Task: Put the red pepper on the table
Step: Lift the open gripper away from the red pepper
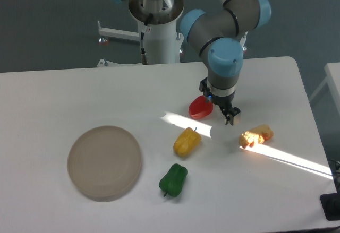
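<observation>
Table (pixel 64 92): white top with rounded corners, filling most of the view; a bright streak of sunlight (pixel 287 161) runs across its right half toward the right edge.

Red pepper (pixel 200 108): glossy, rounded, lying on the tabletop right of centre, closer to the far edge than the other peppers. Its right side is partly covered by the gripper.

Gripper (pixel 222 110): mounted on the arm (pixel 226 42), pointing down, well above the tabletop just to the right of the red pepper and overlapping it in view. One dark finger (pixel 230 115) shows on the right; the other shows on the left. The fingers are spread. Cannot tell whether they touch the pepper.

Yellow pepper (pixel 186 141): on the tabletop near centre, nearer the front than the red pepper, apart from it.

Green pepper (pixel 173 179): toward the front edge, near the yellow pepper, not touching it.

Plate (pixel 104 162): round, beige, bare, on the left half of the tabletop toward the front edge, left of the green pepper.

Small orange-yellow item (pixel 257 135): lumpy, lit by the streak, on the right half, near the gripper; kind cannot be told.
</observation>
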`<state>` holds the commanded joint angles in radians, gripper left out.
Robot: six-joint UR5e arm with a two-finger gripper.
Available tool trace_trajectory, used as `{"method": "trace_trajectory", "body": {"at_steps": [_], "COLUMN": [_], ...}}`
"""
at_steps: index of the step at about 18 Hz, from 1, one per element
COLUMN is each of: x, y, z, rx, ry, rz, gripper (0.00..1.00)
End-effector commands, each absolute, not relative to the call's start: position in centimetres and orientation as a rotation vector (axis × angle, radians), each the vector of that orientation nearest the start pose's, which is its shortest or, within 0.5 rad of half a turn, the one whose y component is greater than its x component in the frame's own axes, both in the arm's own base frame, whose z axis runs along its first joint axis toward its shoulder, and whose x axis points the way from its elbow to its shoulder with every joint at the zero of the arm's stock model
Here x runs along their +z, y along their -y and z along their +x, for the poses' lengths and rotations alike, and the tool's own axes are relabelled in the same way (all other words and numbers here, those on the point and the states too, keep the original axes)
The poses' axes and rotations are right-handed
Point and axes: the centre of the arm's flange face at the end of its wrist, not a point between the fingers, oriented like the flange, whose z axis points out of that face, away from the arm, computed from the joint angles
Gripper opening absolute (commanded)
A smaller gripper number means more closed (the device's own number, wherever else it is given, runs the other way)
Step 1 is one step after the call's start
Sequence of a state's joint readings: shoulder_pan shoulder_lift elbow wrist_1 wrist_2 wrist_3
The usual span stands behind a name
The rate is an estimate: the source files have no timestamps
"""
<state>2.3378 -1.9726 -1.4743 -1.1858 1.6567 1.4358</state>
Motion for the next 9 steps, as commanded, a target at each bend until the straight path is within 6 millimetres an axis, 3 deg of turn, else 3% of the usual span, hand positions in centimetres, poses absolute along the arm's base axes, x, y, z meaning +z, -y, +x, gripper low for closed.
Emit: {"method": "trace_trajectory", "body": {"at_steps": [6, 9], "x": [35.5, 36.0], "y": [-58.4, -61.0], "z": [-37.4, -36.8], "rx": [0.238, 0.270], "ry": [-1.037, -1.061], "rz": [-2.975, -2.946], "gripper": [1.00, 1.00]}}
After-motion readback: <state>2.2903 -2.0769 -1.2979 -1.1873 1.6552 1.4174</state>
